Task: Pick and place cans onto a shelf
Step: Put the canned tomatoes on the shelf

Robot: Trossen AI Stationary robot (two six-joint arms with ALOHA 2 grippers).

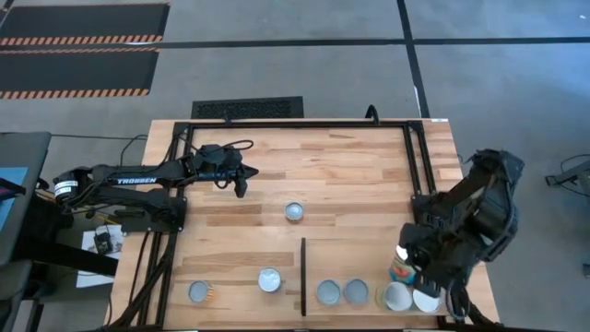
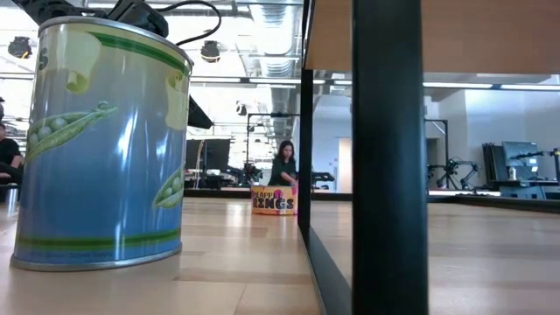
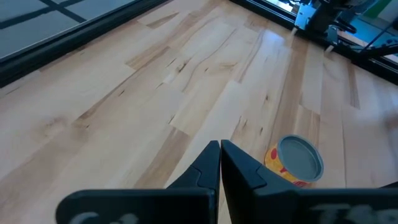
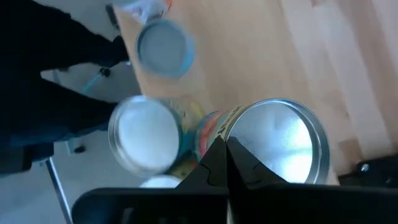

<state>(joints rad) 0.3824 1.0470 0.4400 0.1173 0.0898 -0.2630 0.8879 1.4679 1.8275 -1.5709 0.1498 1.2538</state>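
Several cans stand on the table. One can (image 1: 294, 211) with a yellow-red label (image 3: 298, 160) stands mid-table, and two cans (image 1: 200, 292) (image 1: 269, 279) stand near-left of the black divider (image 1: 303, 275). On the shelf (image 1: 359, 263), two cans (image 1: 328, 292) (image 1: 356, 292) stand by the divider. Three more (image 1: 398, 295) (image 1: 426, 300) (image 1: 403, 267) cluster at the near right corner. My right gripper (image 4: 224, 148) is shut just above this cluster, over a silver-topped can (image 4: 283, 140) and a white-topped one (image 4: 146, 134). My left gripper (image 3: 221, 149) is shut and empty, far left (image 1: 241, 180). My right gripper points down with its fingers shut, between the silver-topped can's rim (image 4: 239, 134) and the white-topped can. I cannot tell whether the fingers touch either can.
A black frame (image 1: 415, 157) runs along the table's far and right sides. In the low view a pea-labelled can (image 2: 96, 140) stands close by, the black divider (image 2: 389, 157) is upright, and a person (image 2: 284, 166) sits far behind the table.
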